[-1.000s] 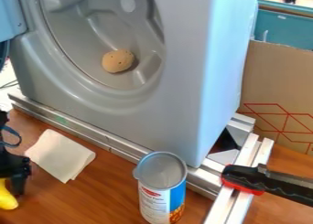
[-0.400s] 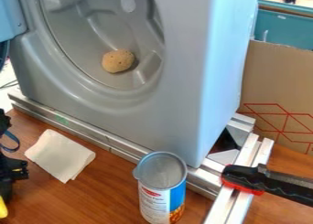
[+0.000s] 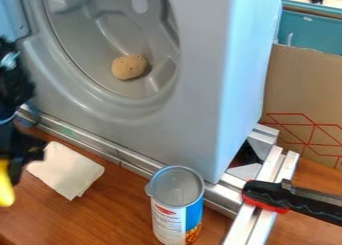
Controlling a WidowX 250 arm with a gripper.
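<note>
1. Work stands partway through, as far as can be judged: the yellow object (image 3: 5, 184) is already in the grasp of the black gripper (image 3: 9, 158) and seems to be off the wooden table (image 3: 127, 204). It is not yet released, so letting go of it is the part left undone.

2. The gripper is at the left edge, in front of the grey housing's (image 3: 194, 124) lower left side. Its fingers appear closed around the upper end of the yellow object, parted by roughly that object's thickness; the exact gap cannot be made out.

3. The yellow object hangs below the gripper, left of the white cloth (image 3: 65, 171). It is bright, plain yellow, smooth-looking, with a rounded lower end. The left edge cuts it off, so its full shape cannot be told.

4. The white cloth lies folded on the table, its upper left part beside the gripper.

5. A tan lump (image 3: 129, 67), rounded and dotted with small dark specks, rests inside the housing's round recess, well apart from the gripper.

6. A can (image 3: 175, 209) with a blue and white label stands upright near the metal rails (image 3: 267, 189), and a black and red clamp handle (image 3: 267, 194) lies across them.
</note>
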